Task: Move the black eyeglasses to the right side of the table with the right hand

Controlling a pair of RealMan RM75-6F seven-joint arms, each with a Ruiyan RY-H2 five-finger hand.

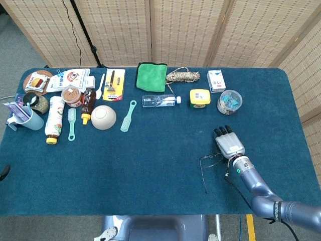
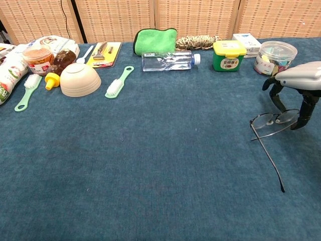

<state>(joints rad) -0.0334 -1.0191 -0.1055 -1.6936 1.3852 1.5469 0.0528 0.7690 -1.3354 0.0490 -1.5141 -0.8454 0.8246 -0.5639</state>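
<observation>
Right robot hand (image 2: 296, 83) over the glasses (image 2: 271, 123), fingers (image 2: 274, 95) curled down around the frame.

Glasses on the blue counter (image 1: 150, 165), right of centre toward the near edge, lenses under the palm, one temple arm stretched out toward the near edge. Fingertips dark, pointing down on either side of the lenses and reaching the frame; whether the frame is truly gripped, cannot tell. Behind the robot hand, near the far edge: clear tub (image 1: 229, 102), yellow-lidded jar (image 1: 199, 98), white box (image 1: 216, 80), rope coil (image 1: 182, 76), green cloth (image 1: 152, 76), water bottle (image 1: 160, 100). Well apart on the left: bowl (image 1: 103, 117), green brushes, sauce bottles, packets, mug. Left robot hand out of view but for a dark fingertip at the head view's left edge.
</observation>
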